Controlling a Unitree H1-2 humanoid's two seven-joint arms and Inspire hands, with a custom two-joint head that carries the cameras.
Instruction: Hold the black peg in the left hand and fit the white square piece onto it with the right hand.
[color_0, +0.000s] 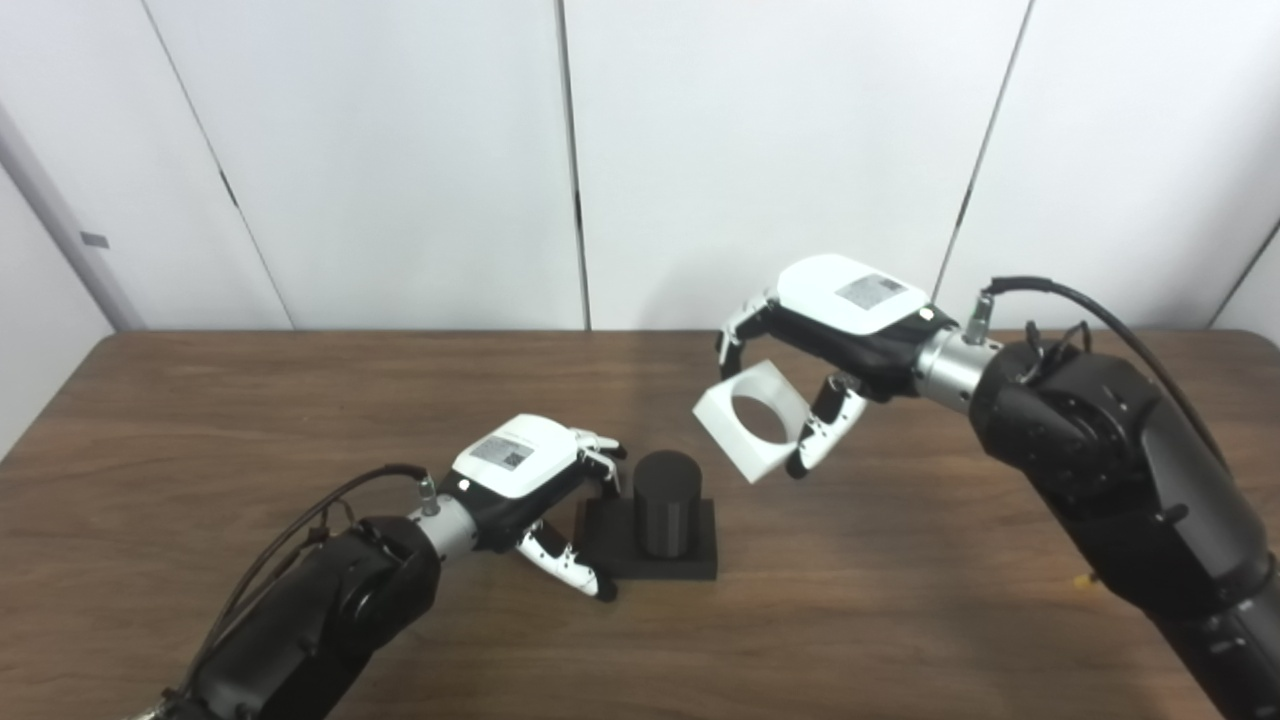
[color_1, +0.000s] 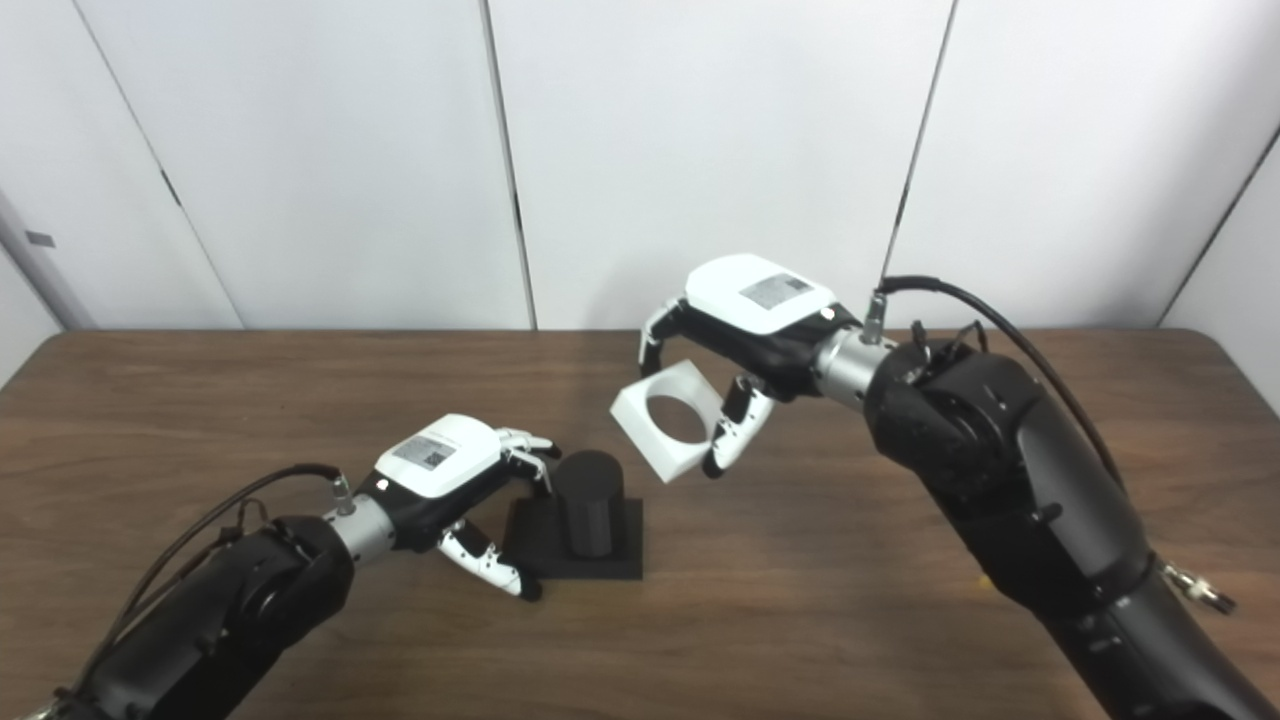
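Half done: black peg (color_0: 667, 510) steadied on the table (color_0: 900, 600) by left hand (color_0: 540, 480) gripping its base; white square piece (color_0: 752, 420) grasped aloft in right hand (color_0: 840, 330) (tilted), not yet fitted.

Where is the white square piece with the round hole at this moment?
The white square piece with the round hole is in the air, tilted, held by the right hand, up and right of the black cylindrical peg.
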